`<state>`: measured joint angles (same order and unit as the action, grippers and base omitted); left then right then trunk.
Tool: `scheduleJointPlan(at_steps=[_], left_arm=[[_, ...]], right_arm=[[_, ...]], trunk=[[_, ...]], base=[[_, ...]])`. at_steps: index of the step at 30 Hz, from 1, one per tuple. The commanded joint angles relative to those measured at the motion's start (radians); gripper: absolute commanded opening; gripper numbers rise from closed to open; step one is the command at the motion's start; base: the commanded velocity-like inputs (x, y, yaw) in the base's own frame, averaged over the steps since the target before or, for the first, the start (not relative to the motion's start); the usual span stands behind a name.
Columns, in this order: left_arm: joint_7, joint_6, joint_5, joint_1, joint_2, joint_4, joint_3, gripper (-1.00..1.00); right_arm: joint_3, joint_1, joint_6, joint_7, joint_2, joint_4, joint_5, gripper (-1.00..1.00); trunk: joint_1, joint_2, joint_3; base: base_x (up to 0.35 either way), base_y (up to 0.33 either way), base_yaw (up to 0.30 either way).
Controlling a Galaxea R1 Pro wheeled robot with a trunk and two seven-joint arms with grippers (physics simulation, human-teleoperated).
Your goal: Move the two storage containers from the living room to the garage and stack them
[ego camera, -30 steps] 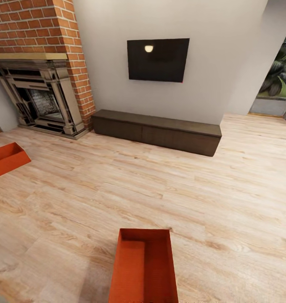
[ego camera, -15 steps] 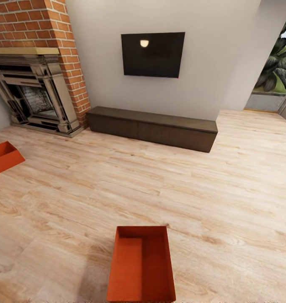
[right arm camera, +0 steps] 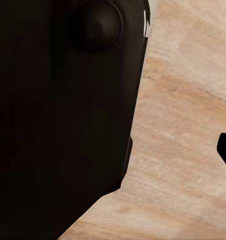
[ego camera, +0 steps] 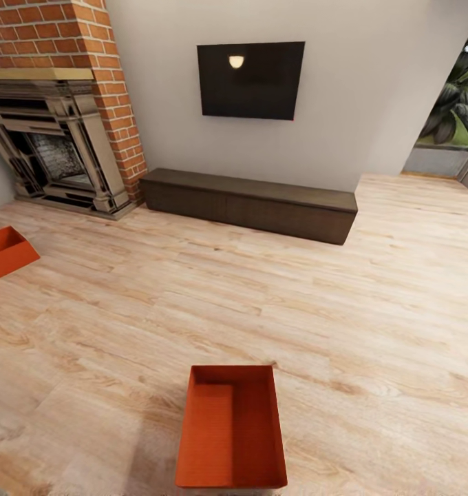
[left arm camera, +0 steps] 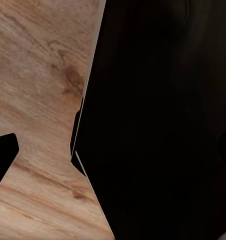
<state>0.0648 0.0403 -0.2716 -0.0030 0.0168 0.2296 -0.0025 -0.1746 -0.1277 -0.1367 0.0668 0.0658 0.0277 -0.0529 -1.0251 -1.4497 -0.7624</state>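
1. A red-orange storage container (ego camera: 5,252) sits at the far left of the head view on the light wood-plank floor (ego camera: 371,331), cut off by the picture's edge.
2. Behind it stands a dark fireplace (ego camera: 51,148) set in a red brick chimney (ego camera: 103,76).
3. A second storage container (ego camera: 232,427) stands low in the centre of the head view, open top upward, interior empty. Bare floor surrounds it; nothing lies between the two containers.
4. A low dark cabinet (ego camera: 251,204) runs along the grey wall, well apart from both containers, with a black wall screen (ego camera: 250,80) above it.
5. At the far right, an opening shows green foliage (ego camera: 458,103).
6. Jaws: each wrist view shows dark robot bodywork against wood floor; whether the left or right jaws are wide or narrow cannot be told.
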Motion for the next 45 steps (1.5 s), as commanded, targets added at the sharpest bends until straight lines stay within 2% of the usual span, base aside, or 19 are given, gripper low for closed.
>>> scheduleJointPlan(at_steps=[1,45], left_arm=[[0.003,0.004,-0.006,0.0,0.0,0.002,-0.001,1.0],[0.003,0.004,-0.006,0.0,0.0,0.002,-0.001,1.0]], right_arm=[[-0.006,-0.001,-0.006,0.004,0.0,0.003,-0.006,1.0],[-0.005,-0.001,-0.006,0.004,0.002,0.003,-0.007,1.0]], trunk=[[0.0,0.0,-0.002],[0.0,0.0,-0.074]], base=[[0.0,0.0,0.0],[0.0,0.0,0.0]])
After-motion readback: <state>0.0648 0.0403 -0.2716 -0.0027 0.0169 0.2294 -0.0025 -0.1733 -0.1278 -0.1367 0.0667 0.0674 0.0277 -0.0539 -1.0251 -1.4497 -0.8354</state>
